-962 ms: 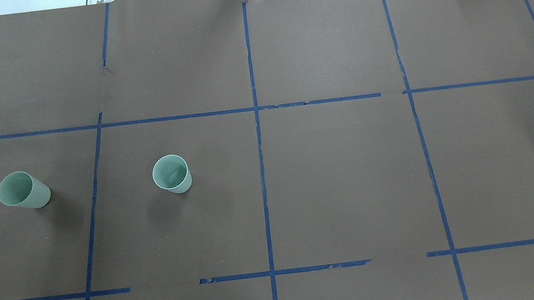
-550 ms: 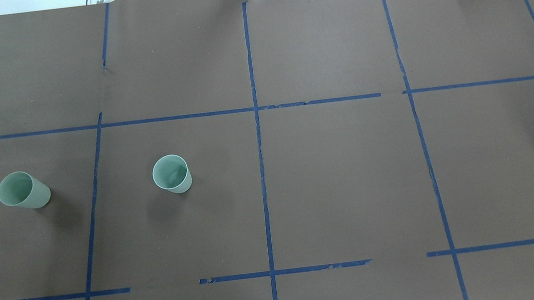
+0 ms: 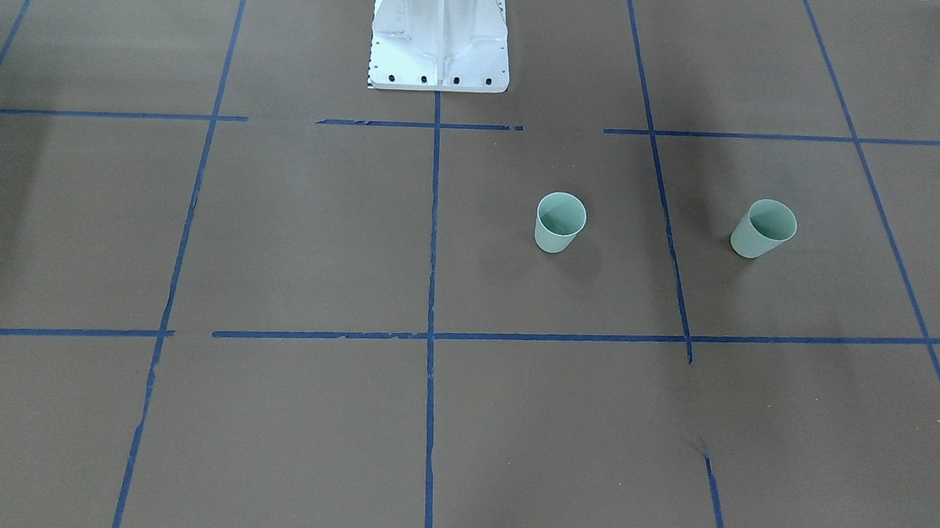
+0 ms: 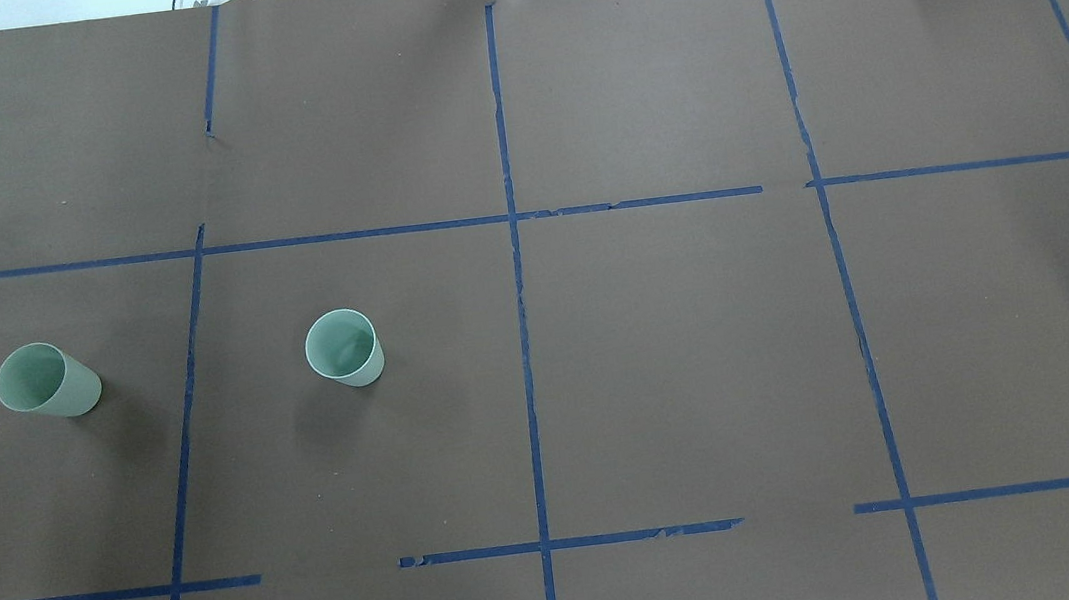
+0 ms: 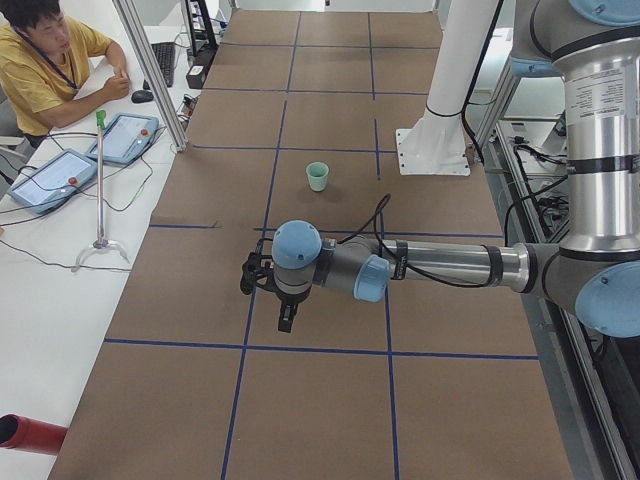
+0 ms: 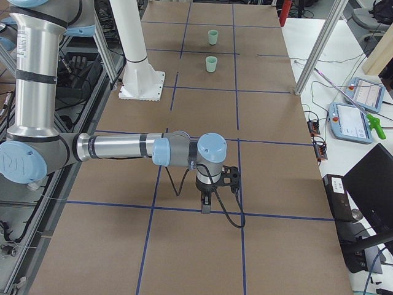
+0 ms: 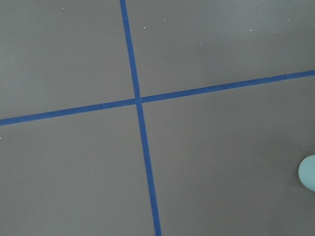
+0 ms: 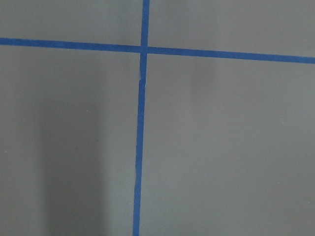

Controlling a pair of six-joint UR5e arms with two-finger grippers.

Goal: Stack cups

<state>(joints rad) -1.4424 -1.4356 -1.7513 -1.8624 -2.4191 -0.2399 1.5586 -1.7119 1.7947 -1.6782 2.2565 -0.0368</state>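
Two pale mint-green cups stand upright and apart on the brown table. One cup (image 4: 48,381) is at the far left, the other cup (image 4: 345,349) left of centre. In the front-facing view they are at mid right (image 3: 763,228) and nearer the middle (image 3: 559,223). The left gripper (image 5: 285,320) hangs over the table in the exterior left view only. The right gripper (image 6: 206,206) shows in the exterior right view only. I cannot tell whether either is open or shut. A pale cup edge (image 7: 307,173) shows at the left wrist view's right edge.
Blue tape lines (image 4: 516,272) divide the brown table cover into squares. The robot's white pedestal (image 3: 440,32) stands at the table's near edge. An operator (image 5: 45,60) sits beside the table with tablets (image 5: 125,137). A metal stand (image 5: 100,180) is there too.
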